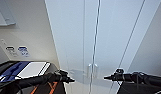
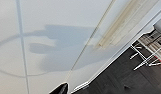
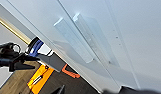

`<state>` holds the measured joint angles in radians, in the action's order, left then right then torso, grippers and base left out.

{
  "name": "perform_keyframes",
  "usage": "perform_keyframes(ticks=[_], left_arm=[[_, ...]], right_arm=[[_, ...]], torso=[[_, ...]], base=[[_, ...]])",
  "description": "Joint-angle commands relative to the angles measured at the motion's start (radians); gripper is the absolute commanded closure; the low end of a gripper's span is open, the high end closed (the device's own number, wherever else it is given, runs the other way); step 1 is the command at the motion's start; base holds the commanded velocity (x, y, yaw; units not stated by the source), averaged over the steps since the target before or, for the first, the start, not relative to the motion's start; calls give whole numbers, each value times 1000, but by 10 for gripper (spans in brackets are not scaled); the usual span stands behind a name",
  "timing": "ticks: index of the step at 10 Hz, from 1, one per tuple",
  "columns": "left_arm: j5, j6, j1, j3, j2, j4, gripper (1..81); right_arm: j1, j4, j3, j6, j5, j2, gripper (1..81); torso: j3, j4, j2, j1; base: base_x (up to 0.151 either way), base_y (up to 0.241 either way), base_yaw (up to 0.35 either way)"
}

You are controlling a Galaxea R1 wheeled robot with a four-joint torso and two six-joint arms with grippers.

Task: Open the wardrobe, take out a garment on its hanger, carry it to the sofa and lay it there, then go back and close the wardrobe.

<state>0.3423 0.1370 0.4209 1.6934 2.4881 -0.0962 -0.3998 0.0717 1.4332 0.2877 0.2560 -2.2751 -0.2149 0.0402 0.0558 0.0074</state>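
The wardrobe [image 1: 96,37] fills the centre of the head frame, doors shut, its handles [image 1: 93,70] low at centre. The left hand [image 1: 71,80] and right hand [image 1: 106,77] flank them at handle height, apparently poised to pull; both hands are open.

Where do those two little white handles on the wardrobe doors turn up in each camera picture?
Head view: the handles sit low at the centre, between the left gripper and the right gripper.
Left wrist view: I cannot make them out; plain white door panels.
Right wrist view: large, mid-picture.
Shared landmark: the seam between the doors.
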Motion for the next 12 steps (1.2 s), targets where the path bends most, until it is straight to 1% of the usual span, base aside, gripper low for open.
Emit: perform_keyframes(ticks=[1,3,4,5,7,8,9,11,12], left_arm=[[37,27,-185,48,55,15,10],[23,30,-190,98,123,15,10],[-5,38,-190,108,149,15,10],[-43,50,-190,118,179,13,10],[-39,55,-191,190,262,7,10],[-39,55,-191,219,287,4,10],[-42,55,-192,241,304,4,10],[-40,55,-191,275,315,1,10],[-42,55,-191,296,316,1,10]], right_arm=[[169,-20,53,24,11,-48,10],[178,-18,79,31,9,-77,10],[176,-15,84,31,-11,-88,10],[181,-15,104,31,-14,-112,10],[193,-15,134,36,-18,-163,10],[199,-15,145,42,-29,-183,10],[204,-15,163,44,-32,-206,10],[210,-15,200,51,-67,-243,10],[218,-15,237,53,-67,-267,10]], torso=[[0,0,0,0],[-1,0,0,0],[-1,0,-1,1],[-1,0,-1,1],[-1,0,-1,1],[-2,0,-1,1],[-2,0,-1,1],[-2,0,-1,1],[-2,0,-1,1]], base=[[0,0,0],[0,0,0],[0,0,0],[0,0,0],[0,0,0],[0,0,0],[0,0,0],[0,0,0],[0,0,0]])
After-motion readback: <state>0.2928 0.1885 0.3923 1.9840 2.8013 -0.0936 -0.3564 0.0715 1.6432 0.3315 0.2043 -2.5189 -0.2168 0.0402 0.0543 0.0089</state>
